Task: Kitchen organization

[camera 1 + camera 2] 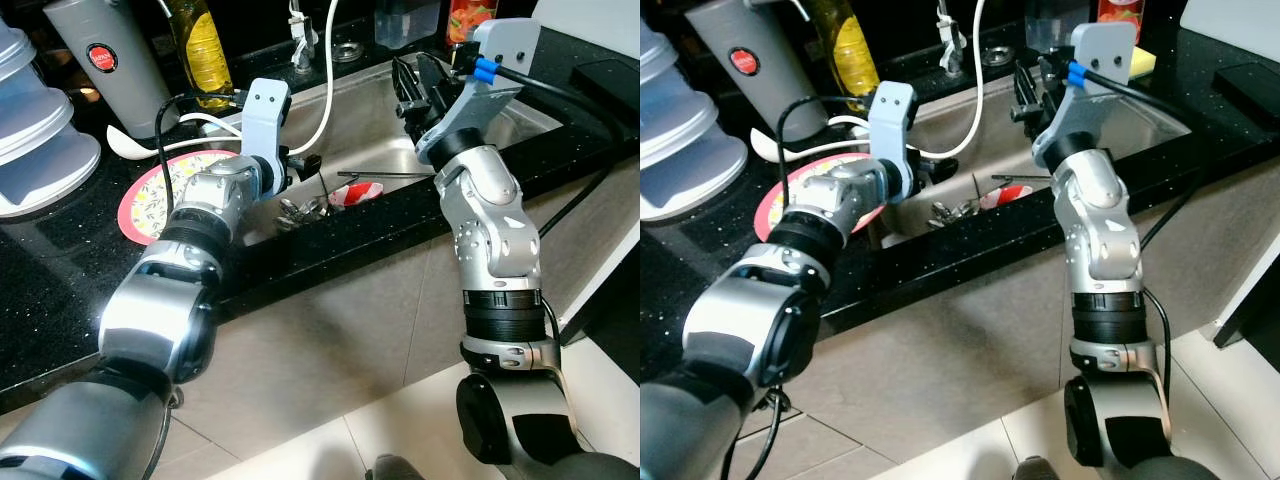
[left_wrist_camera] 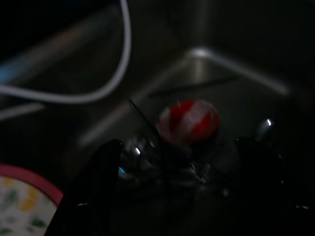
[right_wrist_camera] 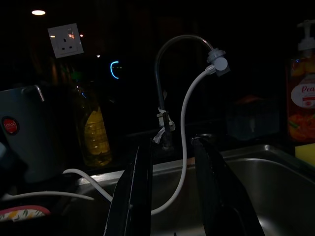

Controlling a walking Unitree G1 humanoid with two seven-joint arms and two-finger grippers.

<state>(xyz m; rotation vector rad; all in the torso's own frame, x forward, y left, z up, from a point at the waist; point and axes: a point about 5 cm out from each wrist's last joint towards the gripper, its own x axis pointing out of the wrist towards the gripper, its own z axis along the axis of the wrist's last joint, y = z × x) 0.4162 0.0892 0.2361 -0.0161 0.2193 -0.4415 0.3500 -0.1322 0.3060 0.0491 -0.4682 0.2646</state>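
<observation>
My left gripper [image 2: 179,196] reaches from the black counter [image 1: 60,270] into the steel sink [image 1: 520,115] at its left end. It is open, its fingers [image 2: 98,187] apart just above a heap of metal cutlery [image 1: 300,208]. A red and white striped dish [image 1: 355,193] lies beyond the cutlery, with a thin dark rod [image 1: 385,175] past it. A pink flowered plate [image 1: 150,195] rests on the counter beside my left arm. My right gripper [image 1: 418,85] hangs over the middle of the sink, open and holding nothing, pointing toward the faucet [image 3: 167,64].
A white hose [image 1: 325,90] loops from the faucet down into the sink. On the counter stand an oil bottle [image 1: 205,50], a grey flask [image 1: 105,60], a white ladle [image 1: 130,145] and stacked plastic containers [image 1: 35,120]. A soap bottle [image 3: 302,93] and yellow sponge [image 1: 1140,62] sit behind the sink.
</observation>
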